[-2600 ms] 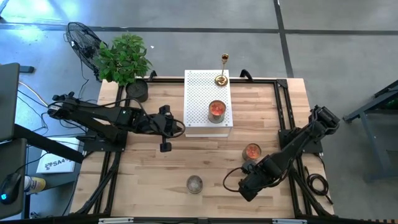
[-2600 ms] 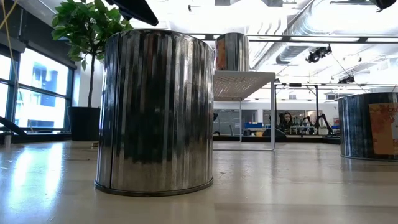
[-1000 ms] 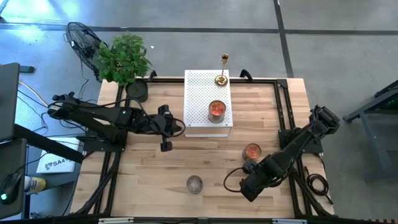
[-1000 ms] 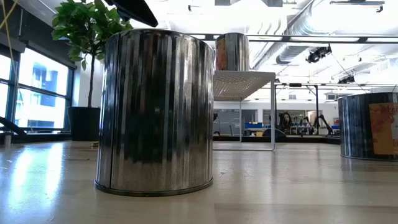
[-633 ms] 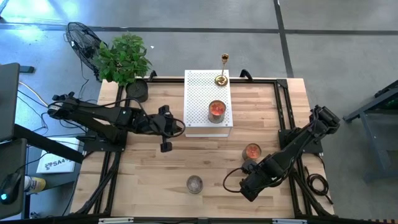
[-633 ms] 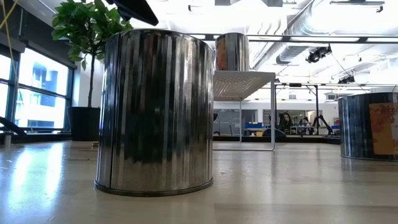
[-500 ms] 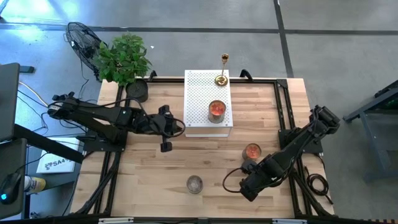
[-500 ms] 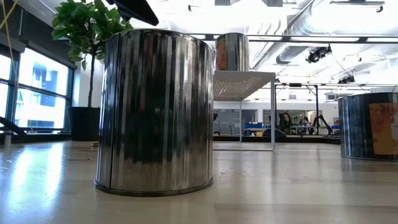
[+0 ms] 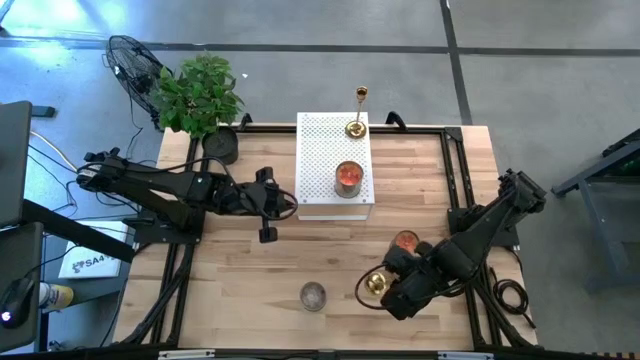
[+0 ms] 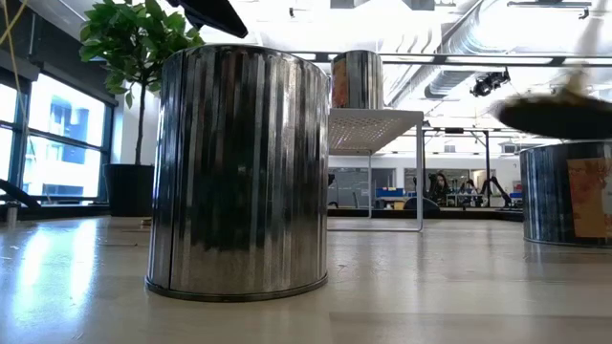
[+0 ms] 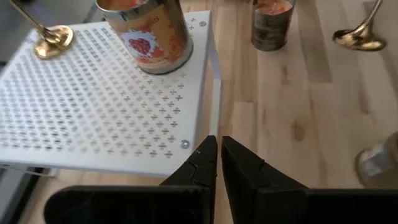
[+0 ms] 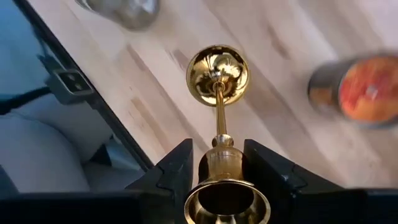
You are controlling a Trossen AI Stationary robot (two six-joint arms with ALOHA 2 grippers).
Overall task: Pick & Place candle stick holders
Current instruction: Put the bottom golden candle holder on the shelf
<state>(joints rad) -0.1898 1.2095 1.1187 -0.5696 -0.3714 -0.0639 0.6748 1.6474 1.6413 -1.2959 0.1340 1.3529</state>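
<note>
One gold candlestick (image 9: 372, 284) is in my right gripper (image 9: 386, 287), above the table's near right part. In the right wrist view its cup (image 12: 226, 200) is nearest the camera and its round base (image 12: 217, 73) is farthest. It also shows in the left wrist view (image 11: 359, 36) and as a blurred dark shape in the low view (image 10: 559, 110). A second candlestick (image 9: 356, 126) stands by its base on the far right corner of the white perforated shelf (image 9: 320, 150). My left gripper (image 9: 266, 212) is shut and empty beside the shelf's left edge. No third candlestick shows. My right gripper pinches the candlestick between its two fingers at the top of the stem (image 12: 219, 158), just under the cup. The stem runs forward along the fingers, with the base pointing toward the table's left. The candlestick is lifted clear of the table and lies tilted rather than upright.
An orange-labelled can (image 9: 347, 177) stands on the shelf's near right part. A second such can (image 9: 405, 241) stands on the table just beyond my right gripper. A ribbed silver can (image 9: 313, 295) stands near the front edge. A potted plant (image 9: 200, 95) is at the far left corner.
My right gripper has risen and tipped, lifting the candlestick off the table. The gold base now shows on the gripper's left side in the high view, and a blurred shape has come into the low view's upper right.
</note>
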